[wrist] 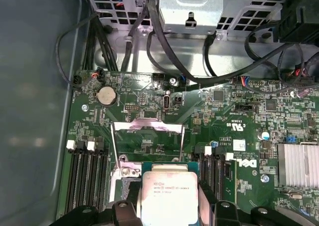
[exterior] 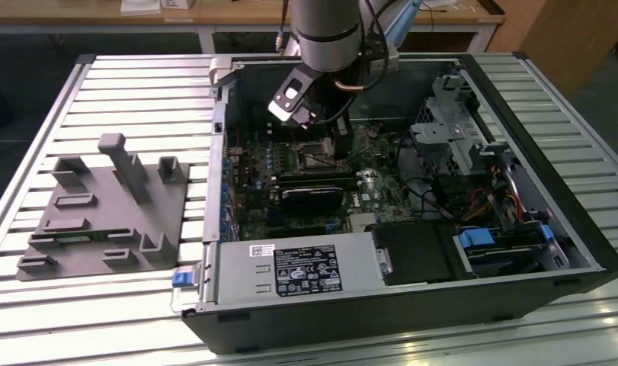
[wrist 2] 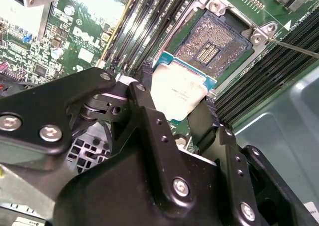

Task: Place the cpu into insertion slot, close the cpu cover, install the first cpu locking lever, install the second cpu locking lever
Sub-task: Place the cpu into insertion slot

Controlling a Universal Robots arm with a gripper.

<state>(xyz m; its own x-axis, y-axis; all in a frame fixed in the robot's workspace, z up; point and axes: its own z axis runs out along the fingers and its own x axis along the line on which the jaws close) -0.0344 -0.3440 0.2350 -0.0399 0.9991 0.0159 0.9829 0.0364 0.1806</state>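
Two black jaws are clamping the cpu (wrist 2: 179,89) by opposite edges — holding it close beside the insertion slot (wrist 2: 214,41), not yet seated. The cpu cover (wrist: 149,128) is standing raised, its window open. Upper centre of the exterior view: the arm (exterior: 324,30) is hanging inside the computer case (exterior: 390,324) on the slatted counter (exterior: 136,84).

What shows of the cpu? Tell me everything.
The cpu is a flat square chip with a pale silvery metal top bearing print and a thin green board edge. The gripper clamps it on two opposite sides, holding it over the motherboard just short of the open insertion slot, not yet seated.
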